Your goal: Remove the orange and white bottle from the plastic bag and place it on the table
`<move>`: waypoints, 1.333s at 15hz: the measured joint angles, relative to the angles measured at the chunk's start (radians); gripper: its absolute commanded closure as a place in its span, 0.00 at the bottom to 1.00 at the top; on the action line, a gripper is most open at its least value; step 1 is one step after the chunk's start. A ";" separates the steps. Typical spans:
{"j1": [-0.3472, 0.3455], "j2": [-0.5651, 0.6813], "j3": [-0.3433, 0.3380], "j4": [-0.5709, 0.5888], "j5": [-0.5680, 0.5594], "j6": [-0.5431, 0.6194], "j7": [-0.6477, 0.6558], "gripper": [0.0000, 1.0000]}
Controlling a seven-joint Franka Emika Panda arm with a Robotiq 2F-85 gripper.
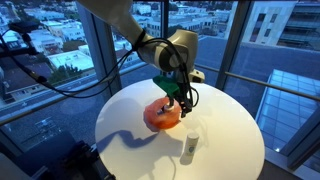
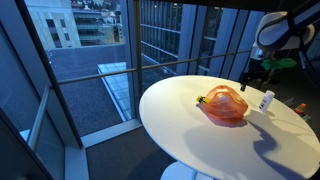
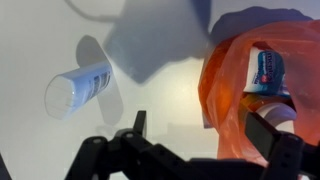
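One crinkled, translucent orange bag (image 1: pixel 160 117) lay on the smooth round white table (image 1: pixel 232 122), with the bottle (image 3: pixel 268 75) inside it. The black pincer (image 3: pixel 203 130) hung above the bag, jaws spread wide, gripping nothing. A white cylinder (image 1: pixel 190 146) stood nearby.

We see cool, bluish daylight entering through the tall windows (image 2: pixel 170 40) in both exterior views. The room is fairly dim, and the white worktop (image 1: pixel 225 125) is the brightest surface. A soft arm shadow (image 1: pixel 125 138) lies across its near edge. In the wrist view we find a broad grey shadow over the upper middle, while the gripper (image 3: pixel 205 128) is a dark, underexposed, slightly blurred shape. The translucent plastic bag (image 3: pixel 225 80) glows orange. All the frames look coarse and soft.
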State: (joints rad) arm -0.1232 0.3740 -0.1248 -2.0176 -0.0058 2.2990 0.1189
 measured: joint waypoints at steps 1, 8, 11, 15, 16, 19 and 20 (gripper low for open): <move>0.003 0.017 0.002 0.020 0.001 -0.012 0.000 0.00; 0.043 0.100 0.016 0.135 0.002 -0.106 0.016 0.00; 0.059 0.122 0.020 0.171 0.002 -0.141 0.019 0.00; 0.073 0.155 0.028 0.218 0.002 -0.186 0.021 0.00; 0.075 0.164 0.030 0.229 0.002 -0.194 0.021 0.00; 0.078 0.192 0.037 0.266 0.002 -0.223 0.021 0.00; 0.078 0.201 0.039 0.278 0.002 -0.229 0.021 0.00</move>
State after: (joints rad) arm -0.0447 0.5749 -0.0855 -1.7401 -0.0041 2.0702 0.1400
